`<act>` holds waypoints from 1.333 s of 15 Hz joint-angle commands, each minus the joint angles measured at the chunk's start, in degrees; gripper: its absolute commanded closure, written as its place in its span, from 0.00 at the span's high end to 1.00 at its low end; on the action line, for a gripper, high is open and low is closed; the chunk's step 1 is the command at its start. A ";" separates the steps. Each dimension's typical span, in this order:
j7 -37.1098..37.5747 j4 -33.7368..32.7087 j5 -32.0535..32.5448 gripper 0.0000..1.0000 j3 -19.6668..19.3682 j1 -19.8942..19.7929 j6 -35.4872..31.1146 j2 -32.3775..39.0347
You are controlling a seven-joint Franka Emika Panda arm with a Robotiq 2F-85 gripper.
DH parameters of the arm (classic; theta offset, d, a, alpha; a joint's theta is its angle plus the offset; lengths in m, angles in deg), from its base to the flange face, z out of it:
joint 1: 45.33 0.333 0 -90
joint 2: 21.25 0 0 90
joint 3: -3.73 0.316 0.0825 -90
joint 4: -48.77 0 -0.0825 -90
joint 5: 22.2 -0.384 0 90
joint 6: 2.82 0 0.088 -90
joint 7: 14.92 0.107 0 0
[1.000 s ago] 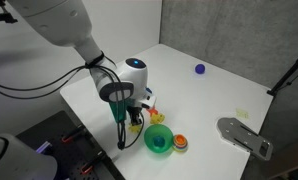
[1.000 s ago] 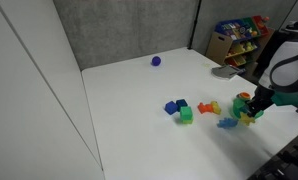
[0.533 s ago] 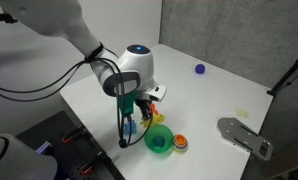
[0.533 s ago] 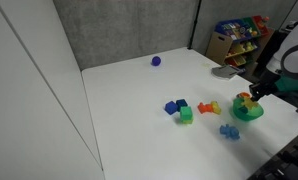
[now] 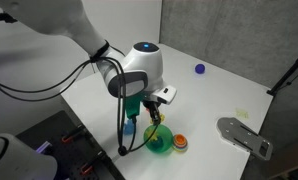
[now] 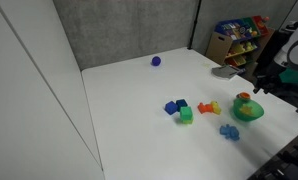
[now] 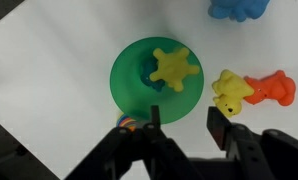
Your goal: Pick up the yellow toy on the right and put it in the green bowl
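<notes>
The knobbly yellow-green star toy (image 7: pixel 174 68) lies flat inside the round green bowl (image 7: pixel 127 90), which stands upright near a tabletop (image 7: pixel 89 40) edge.

Arm (image 5: pixel 51 22) runs in from 10 o'clock in an exterior view and bends down at the wrist (image 5: pixel 144 68) near frame centre. The gripper (image 7: pixel 185 122) points straight down, coming into the wrist view from 6 o'clock. Jaws stand apart, nothing between them. The two dark fingers (image 7: pixel 154 118) are parallel. Cable loops hang beside the wrist, at 7 o'clock of it.
</notes>
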 commanded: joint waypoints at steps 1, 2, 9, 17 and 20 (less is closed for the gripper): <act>0.99 -0.14 -0.43 0.84 0.65 -0.27 3.87 -3.11; 0.10 -0.04 -1.14 0.92 1.06 -0.39 5.57 -4.20; -5.22 -0.29 -5.44 1.00 5.19 0.62 25.49 -15.10; -3.43 -6.01 1.08 1.00 12.83 3.58 47.88 -26.82; -5.05 -7.78 1.20 1.00 14.87 5.31 52.90 -31.02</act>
